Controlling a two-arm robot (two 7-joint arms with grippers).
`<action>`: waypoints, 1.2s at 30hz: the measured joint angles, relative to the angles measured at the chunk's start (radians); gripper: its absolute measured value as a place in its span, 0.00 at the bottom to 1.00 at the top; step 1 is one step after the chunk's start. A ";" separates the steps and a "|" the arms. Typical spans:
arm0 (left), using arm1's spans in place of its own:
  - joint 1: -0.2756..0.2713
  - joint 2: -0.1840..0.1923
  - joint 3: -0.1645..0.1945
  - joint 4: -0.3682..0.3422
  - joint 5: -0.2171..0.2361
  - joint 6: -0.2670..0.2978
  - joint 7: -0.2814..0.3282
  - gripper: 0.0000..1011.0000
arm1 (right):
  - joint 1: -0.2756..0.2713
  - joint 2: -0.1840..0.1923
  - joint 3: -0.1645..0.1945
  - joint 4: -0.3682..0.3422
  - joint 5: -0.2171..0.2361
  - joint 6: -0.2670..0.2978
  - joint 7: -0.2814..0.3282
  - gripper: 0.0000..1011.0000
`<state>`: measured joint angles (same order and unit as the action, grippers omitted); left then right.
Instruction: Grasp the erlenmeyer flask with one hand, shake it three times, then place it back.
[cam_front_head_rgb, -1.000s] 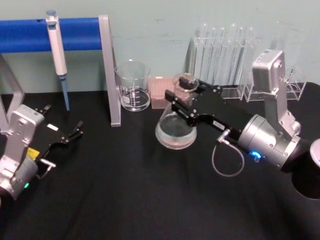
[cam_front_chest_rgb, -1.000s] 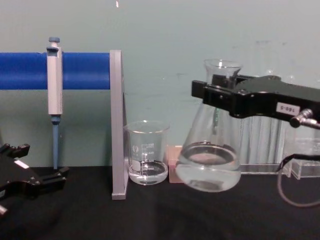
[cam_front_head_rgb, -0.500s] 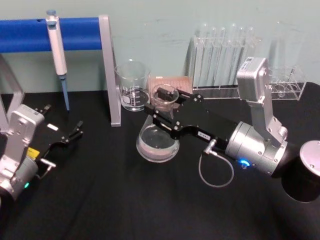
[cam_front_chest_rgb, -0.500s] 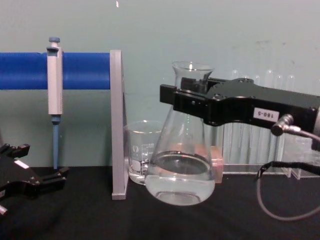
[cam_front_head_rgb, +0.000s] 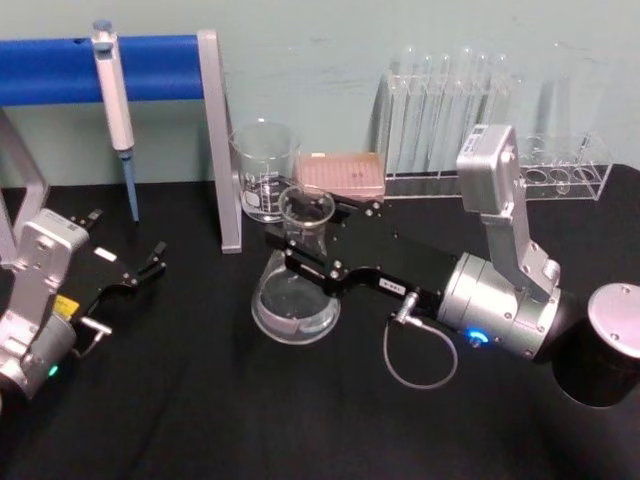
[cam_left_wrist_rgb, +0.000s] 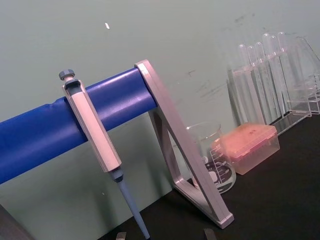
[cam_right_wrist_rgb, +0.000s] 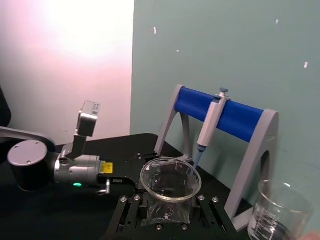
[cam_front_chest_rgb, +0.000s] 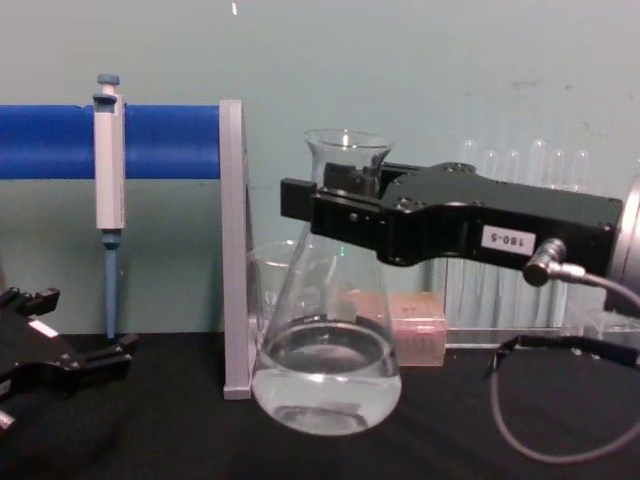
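Now the erlenmeyer flask (cam_front_head_rgb: 296, 290) is much further to my robot's left than a second ago. Back then it was in front of the test tubes (cam_front_head_rgb: 440, 110), and half a second ago in front of the pink tip box (cam_front_head_rgb: 340, 172). It now hangs just in front of the glass beaker (cam_front_head_rgb: 265, 175), near the grey stand post (cam_front_head_rgb: 228, 150). The right gripper (cam_front_head_rgb: 306, 243) carries it, jaws closed narrow on the neck just under the flared rim, same grip across all three moments. The right wrist view looks at a slant across the open mouth. In the chest view the base looks clear of the black table (cam_front_head_rgb: 200, 400), though I can't be sure of the gap. The body leans slightly and the clear liquid (cam_front_chest_rgb: 325, 345) fills the bottom, its surface near level. I read this as one sideways sweep of a shake, not the put-down, since the flask doesn't seem to be resting on anything. How many of the three shakes are done I can't count from here. Next I'd expect a swing back toward the right; going further left risks clipping the beaker or the post. The left gripper (cam_front_head_rgb: 140, 270) is parked low at the left over the table, jaws spread, holding nothing, unmoved.
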<state>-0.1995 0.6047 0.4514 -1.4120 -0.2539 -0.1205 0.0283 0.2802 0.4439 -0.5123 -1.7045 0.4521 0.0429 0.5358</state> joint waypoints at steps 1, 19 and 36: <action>0.000 0.000 0.000 0.000 0.000 0.000 0.000 0.99 | 0.001 0.001 -0.002 0.001 0.001 0.000 0.001 0.45; 0.000 0.000 0.000 0.000 0.000 0.000 0.000 0.99 | 0.021 -0.002 0.024 0.045 -0.007 -0.013 -0.057 0.45; 0.000 0.000 0.000 0.000 0.000 0.000 0.000 0.99 | -0.005 -0.018 0.119 0.071 -0.065 -0.013 -0.165 0.45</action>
<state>-0.1995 0.6047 0.4514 -1.4120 -0.2539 -0.1205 0.0283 0.2750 0.4258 -0.3934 -1.6337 0.3871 0.0297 0.3706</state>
